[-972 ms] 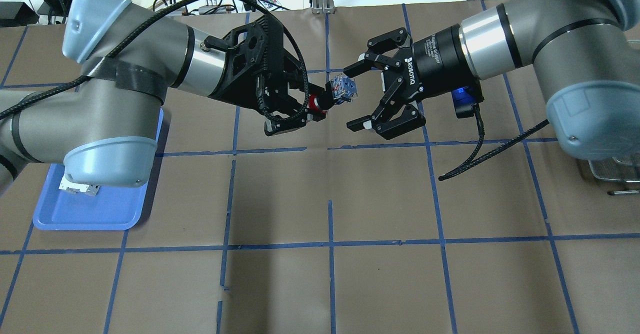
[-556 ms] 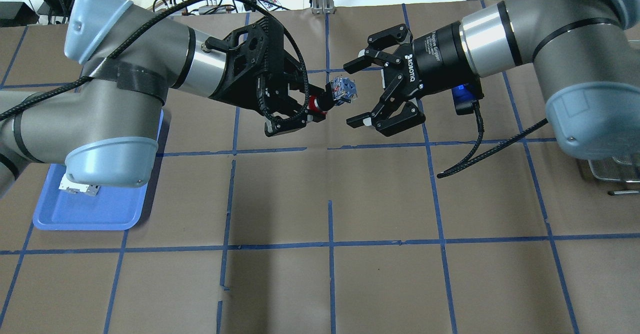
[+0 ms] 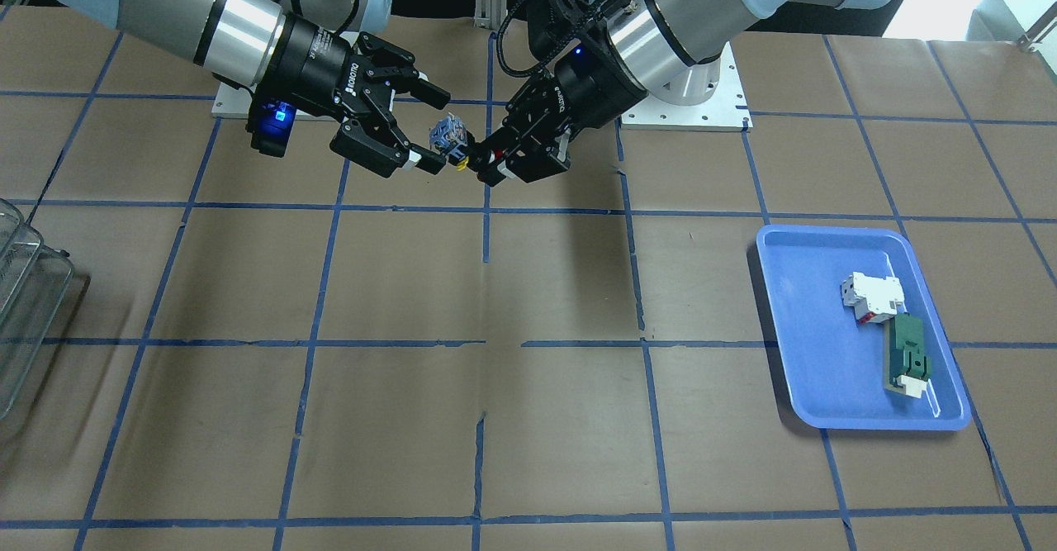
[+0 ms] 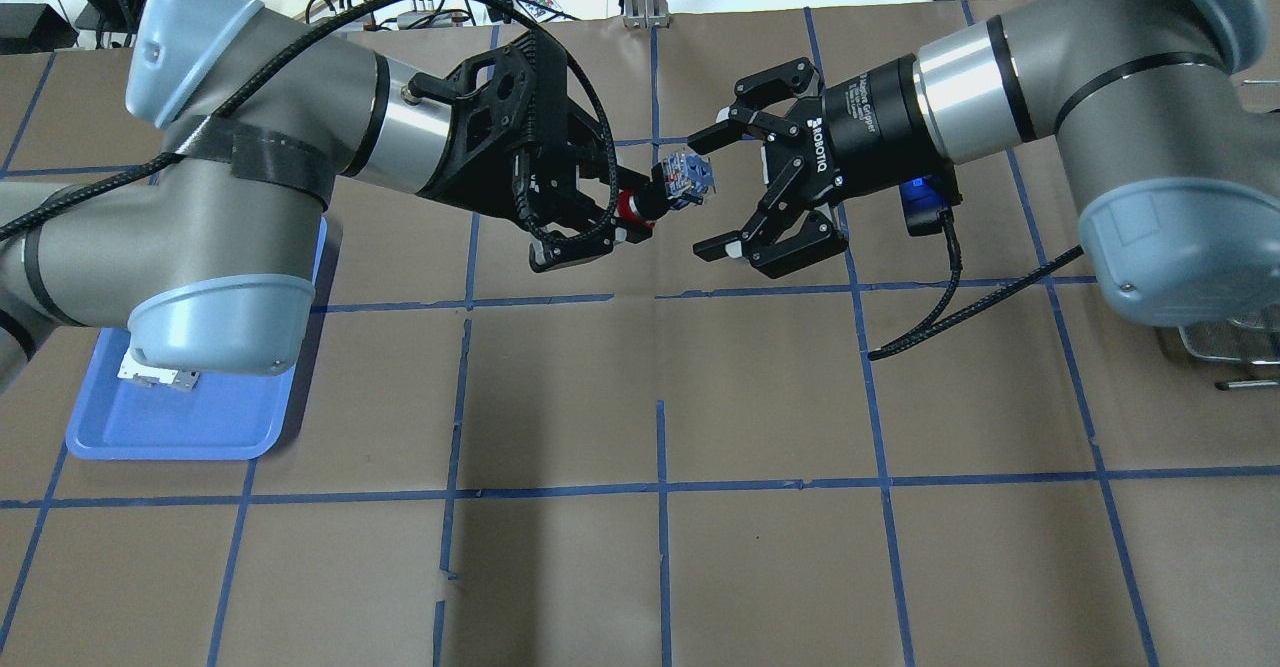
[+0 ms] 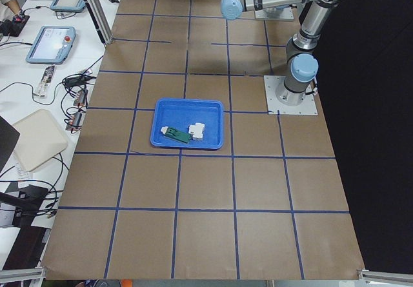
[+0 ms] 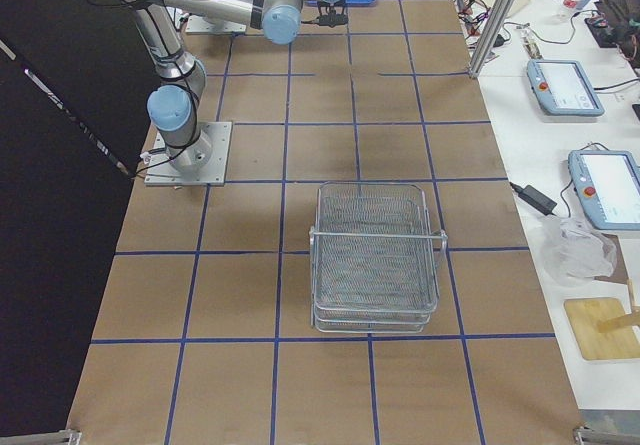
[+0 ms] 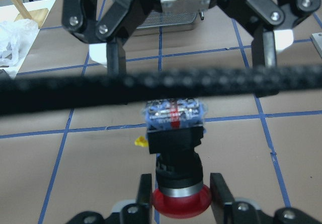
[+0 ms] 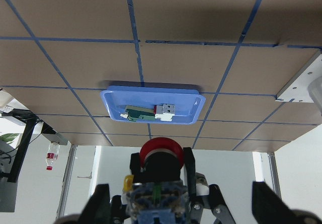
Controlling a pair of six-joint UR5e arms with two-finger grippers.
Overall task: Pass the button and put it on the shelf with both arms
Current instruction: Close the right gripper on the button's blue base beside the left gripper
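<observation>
**Hand-over above the tabletop, overhead view read left to right.** The blue tray [image 4: 180, 427] lies on the tabletop [image 4: 660, 567] well behind the left pincer, partly under the elbow of the left arm [image 4: 240, 167]. In the front-facing view it holds a white-and-red breaker block [image 3: 871, 297] and a flat green-and-white part [image 3: 907, 357]. The left pincer [image 4: 632, 209] is closed on the red cap of the button [image 4: 668, 187] and carries it clear of the tabletop. The button is tilted, its block end higher than its red cap. Its black collar and bluish clear block project past the left fingertips toward the right pincer [image 4: 705, 190]. The right pincer is spread wide and empty, facing the left pincer. The block end of the button sits at its mouth, between the two fingertips. In the left wrist view both white pads [image 7: 98, 55] stand apart from the block, one on each side. The right arm [image 4: 1100, 97] enters from the right. The shelf [image 6: 378, 255], a wire rack, stands on the tabletop well apart from the right pincer, beyond the right arm's elbow.
</observation>
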